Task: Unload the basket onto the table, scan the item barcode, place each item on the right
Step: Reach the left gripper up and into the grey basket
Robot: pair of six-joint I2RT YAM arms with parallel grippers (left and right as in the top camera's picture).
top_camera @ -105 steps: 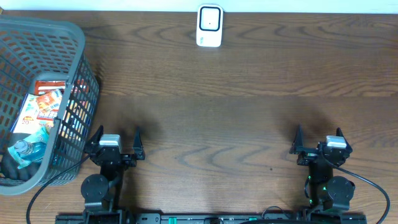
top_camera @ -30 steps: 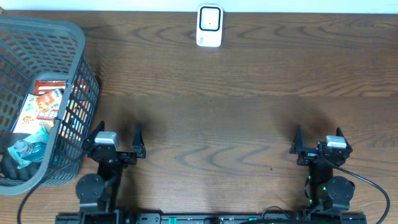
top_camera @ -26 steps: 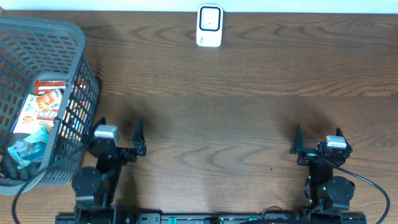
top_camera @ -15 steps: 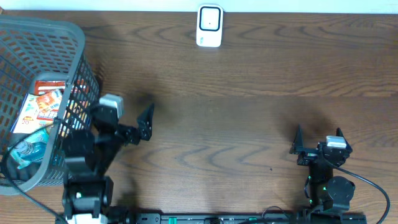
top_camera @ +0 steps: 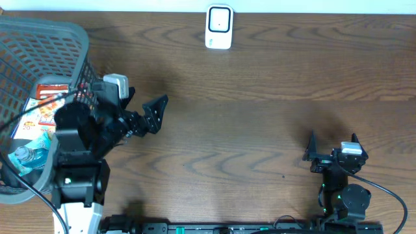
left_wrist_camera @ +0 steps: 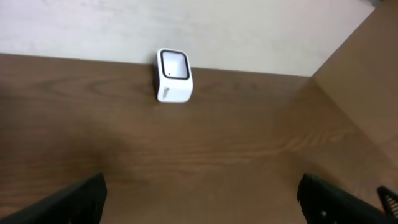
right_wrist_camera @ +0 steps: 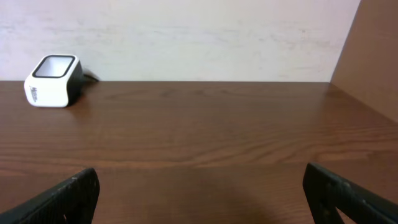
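1. The right claw [top_camera: 333, 148] sits low at the near edge of the bench [top_camera: 260, 130], spread wide and holding nothing.
2. The left claw [top_camera: 140, 107], likewise released and empty, is lifted just beside the right wall of the basket [top_camera: 83, 40].
3. The items lie inside the basket, among them a red-orange packet [top_camera: 47, 107] and a bottle [top_camera: 25, 158]; none is gripped. The step in hand looks like the reach for an item.
4. Next, the left claw needs to swing over the rim, drop onto one item and clench without snagging the mesh.
5. The scanner [top_camera: 219, 27] stands at the far edge, well apart from both claws. The barcode must end up facing its window.
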